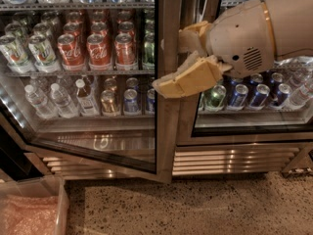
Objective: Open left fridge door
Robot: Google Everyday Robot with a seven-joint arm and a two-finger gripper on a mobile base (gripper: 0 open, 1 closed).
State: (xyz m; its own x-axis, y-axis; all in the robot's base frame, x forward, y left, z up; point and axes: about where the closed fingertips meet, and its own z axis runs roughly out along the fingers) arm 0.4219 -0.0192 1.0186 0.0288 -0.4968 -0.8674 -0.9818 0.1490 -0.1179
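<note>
By left fridge door [167, 126], 1 hand [173, 62]

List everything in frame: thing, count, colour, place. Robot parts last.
fridge: one, stainless steel, fills the view
left fridge door: one, steel-framed glass, ajar, left half
right door: one, steel-framed glass, right half
cola cans: three in front, red, middle shelf, left
water bottles: several, clear, lower shelf, left
blue cans: several, behind right door
bin: one, clear, bottom left
floor: speckled, bottom
arm: one, white, upper right
hand: one, tan, at left door's steel frame, centre
</note>
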